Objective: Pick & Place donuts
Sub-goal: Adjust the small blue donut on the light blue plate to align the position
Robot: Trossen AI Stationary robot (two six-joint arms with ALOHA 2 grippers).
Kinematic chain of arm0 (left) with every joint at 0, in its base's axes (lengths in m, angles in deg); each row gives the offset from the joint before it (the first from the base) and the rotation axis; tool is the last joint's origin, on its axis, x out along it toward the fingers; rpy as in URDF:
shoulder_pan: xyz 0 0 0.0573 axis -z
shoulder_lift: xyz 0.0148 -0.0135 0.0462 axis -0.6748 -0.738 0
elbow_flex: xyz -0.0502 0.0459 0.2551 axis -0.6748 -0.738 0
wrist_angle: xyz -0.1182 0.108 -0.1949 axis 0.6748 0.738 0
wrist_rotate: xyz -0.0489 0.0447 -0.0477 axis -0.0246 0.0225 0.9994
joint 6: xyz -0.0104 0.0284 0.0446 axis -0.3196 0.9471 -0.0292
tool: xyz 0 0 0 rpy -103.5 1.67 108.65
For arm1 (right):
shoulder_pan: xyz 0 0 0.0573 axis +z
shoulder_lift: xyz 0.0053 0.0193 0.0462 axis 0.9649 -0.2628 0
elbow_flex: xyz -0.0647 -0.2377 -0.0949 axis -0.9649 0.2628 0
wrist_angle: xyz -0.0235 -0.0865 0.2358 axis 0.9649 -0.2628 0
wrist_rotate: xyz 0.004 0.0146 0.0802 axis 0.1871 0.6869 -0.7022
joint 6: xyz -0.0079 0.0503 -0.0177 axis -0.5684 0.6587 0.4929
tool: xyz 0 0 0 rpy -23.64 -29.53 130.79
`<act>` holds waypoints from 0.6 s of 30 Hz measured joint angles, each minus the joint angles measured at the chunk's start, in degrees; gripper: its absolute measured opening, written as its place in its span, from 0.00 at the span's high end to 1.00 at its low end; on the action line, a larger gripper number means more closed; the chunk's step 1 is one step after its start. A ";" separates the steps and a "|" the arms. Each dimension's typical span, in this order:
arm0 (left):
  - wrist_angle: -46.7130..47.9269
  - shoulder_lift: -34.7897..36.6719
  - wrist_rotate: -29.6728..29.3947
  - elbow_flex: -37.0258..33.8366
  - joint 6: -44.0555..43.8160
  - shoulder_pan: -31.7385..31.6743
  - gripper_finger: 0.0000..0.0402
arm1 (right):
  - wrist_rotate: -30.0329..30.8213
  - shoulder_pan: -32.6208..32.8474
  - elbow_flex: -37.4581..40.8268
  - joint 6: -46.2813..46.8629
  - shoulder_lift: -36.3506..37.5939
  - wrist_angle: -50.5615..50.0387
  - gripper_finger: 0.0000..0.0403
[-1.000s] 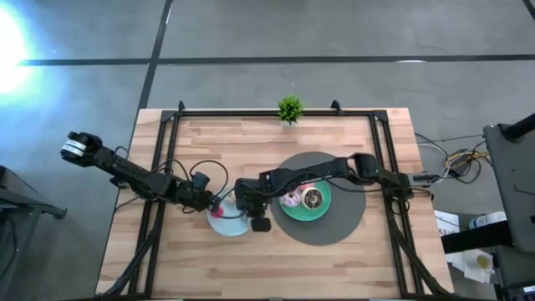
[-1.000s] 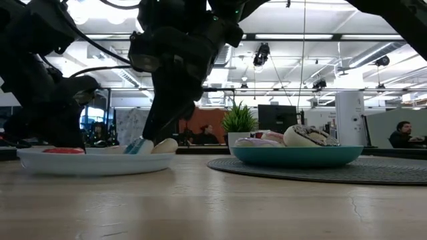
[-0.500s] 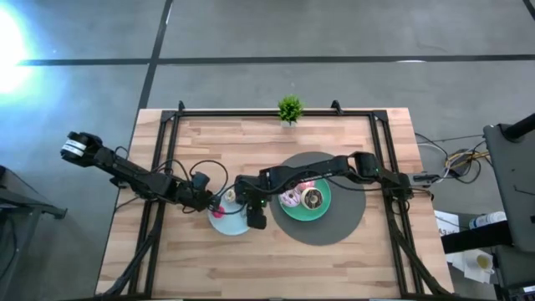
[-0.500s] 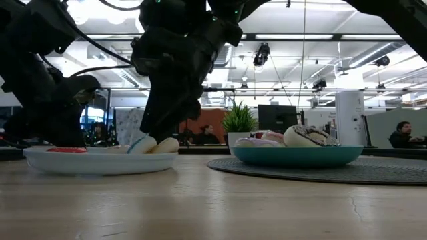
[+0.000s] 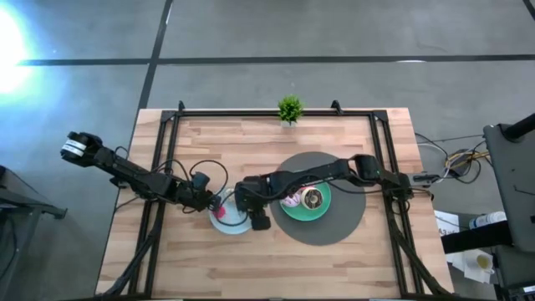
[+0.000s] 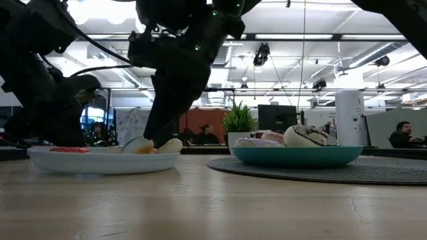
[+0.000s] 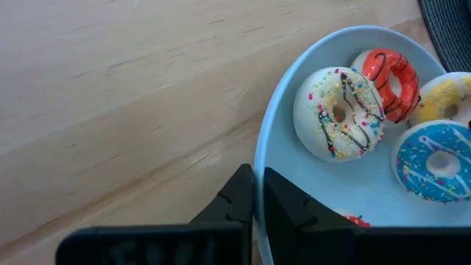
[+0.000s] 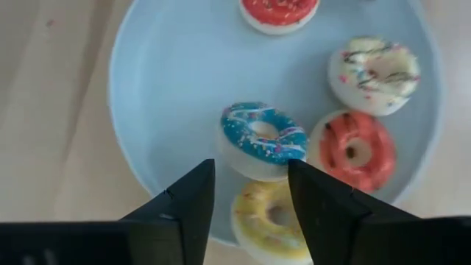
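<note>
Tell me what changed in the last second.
The right gripper opened, now hovering over the yellow donut on the light-blue plate. The left gripper stayed shut on the plate's rim; the green plate stayed put.

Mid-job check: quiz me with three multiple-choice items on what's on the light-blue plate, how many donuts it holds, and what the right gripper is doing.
1. Where does the blue-iced donut lie?
A. on the green plate
B. on the light-blue plate
C. on the bare wood

2. How many donuts does the right wrist view show on that plate?
A. two
B. three
C. five

3. How is the right gripper?
A. open, above the plate, empty
B. shut on the blue-iced donut
C. shut on the plate rim

Key:
1 B, the blue-iced donut rests inside the plate's rim.
2 C, blue, yellow, orange-red, white and red.
3 A, its fingers stand apart, with nothing between them.

The left gripper is shut on the plate rim.
</note>
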 joint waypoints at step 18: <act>0.00 0.00 0.07 0.00 -0.01 0.00 1.00 | 8.68 4.04 -0.70 -14.89 0.32 0.22 0.60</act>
